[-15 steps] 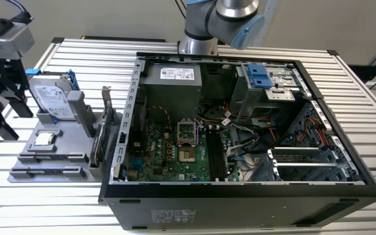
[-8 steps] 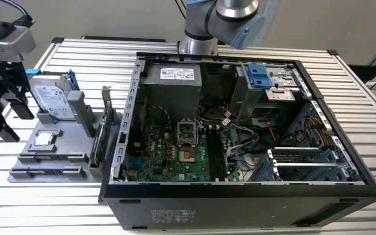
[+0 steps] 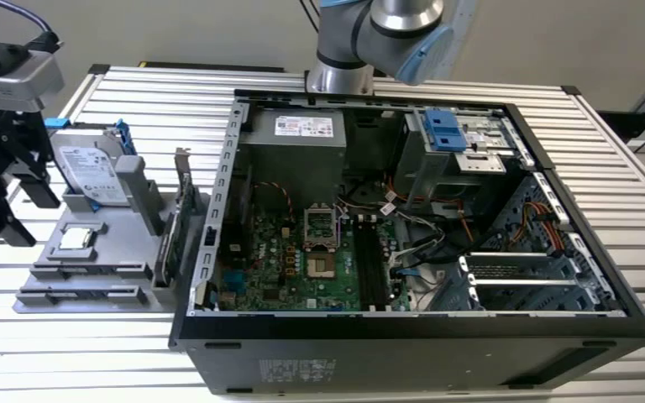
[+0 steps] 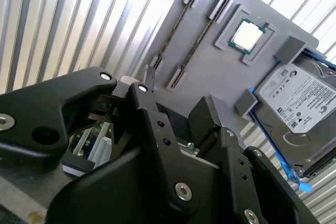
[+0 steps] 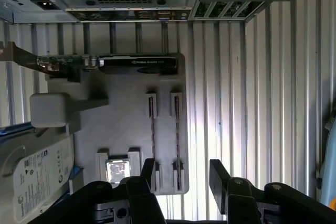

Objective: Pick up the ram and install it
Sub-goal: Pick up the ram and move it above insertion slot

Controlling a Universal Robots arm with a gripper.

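We see the gripper point(image 5: 181, 176) hovering over the gray tray point(image 5: 105, 124) at the exterior view's left, beside the open computer case point(image 3: 412, 210), its jaws spread wide with nothing between them. The ram point(image 5: 177, 135) stands on edge in a tray slot, just beside a second stick point(image 5: 152, 129) like it, near the silver chip point(image 5: 118, 170).

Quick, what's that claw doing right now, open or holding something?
Claw: open, holding nothing, by the gray tray.
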